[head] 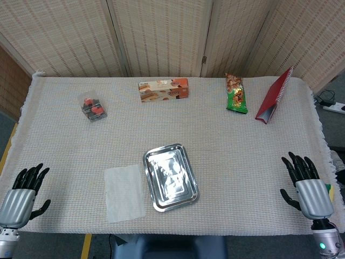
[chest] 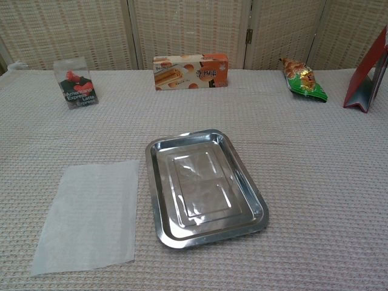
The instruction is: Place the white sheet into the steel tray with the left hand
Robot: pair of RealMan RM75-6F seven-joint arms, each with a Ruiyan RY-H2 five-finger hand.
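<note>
The white sheet (head: 125, 192) lies flat on the worktop (head: 232, 162), just left of the steel tray (head: 170, 176) and apart from it; the left hand (head: 24, 190) hovers over the near left corner, fingers spread, holding nothing; the right hand (head: 305, 183) likewise at the near right.

Table (head: 226, 162), covered in a woven cream cloth (chest: 315, 182). On it — near edge: white sheet (chest: 90, 215) lying flat, steel tray (chest: 203, 187) just beside it. Far edge — small clear packet (chest: 75, 82), biscuit box (chest: 191, 71), green snack bag (chest: 305, 80), red notebook (head: 275, 95) standing tent-wise.
</note>
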